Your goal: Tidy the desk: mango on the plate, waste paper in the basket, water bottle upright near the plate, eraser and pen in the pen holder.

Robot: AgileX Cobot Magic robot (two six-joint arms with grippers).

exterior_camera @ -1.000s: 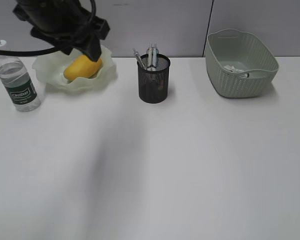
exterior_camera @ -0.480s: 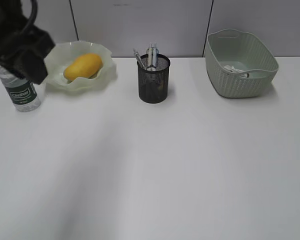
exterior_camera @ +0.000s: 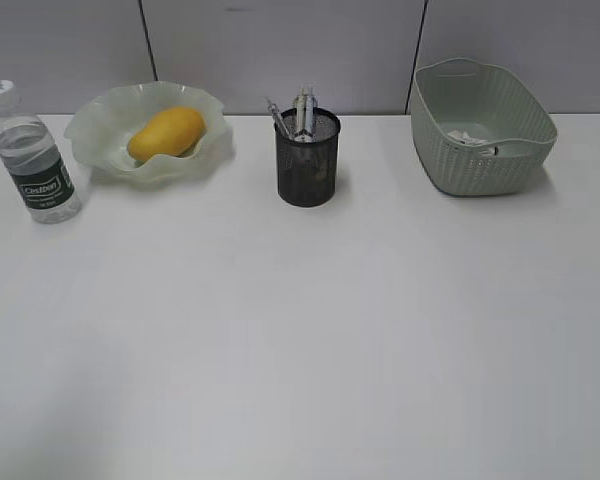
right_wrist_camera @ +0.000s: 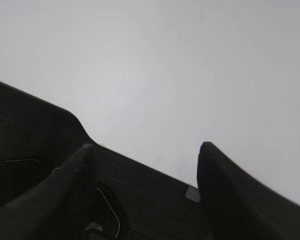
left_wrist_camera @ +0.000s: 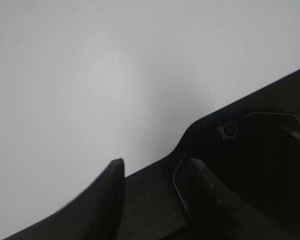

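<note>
In the exterior view the yellow-orange mango [exterior_camera: 166, 133] lies in the wavy-rimmed pale green plate [exterior_camera: 100, 120] at the back left. The water bottle [exterior_camera: 32, 155] stands upright just left of the plate. The black mesh pen holder [exterior_camera: 307, 160] holds pens [exterior_camera: 302, 110]; the eraser is not visible. White waste paper [exterior_camera: 467, 138] lies inside the sage-green basket [exterior_camera: 480, 160] at the back right. Neither arm appears in the exterior view. My left gripper [left_wrist_camera: 155, 172] is open and empty above a dark base. My right gripper [right_wrist_camera: 146, 155] is open wide and empty.
The white desk [exterior_camera: 310, 340] stretches bare across the front and middle. A grey partition wall [exterior_camera: 280, 50] runs behind the objects. Both wrist views show only white tabletop and a dark base edge [right_wrist_camera: 140, 190] near the fingers.
The left arm has pulled away from the plate, moved left past the bottle and left the exterior view. The mango stays in the plate.
</note>
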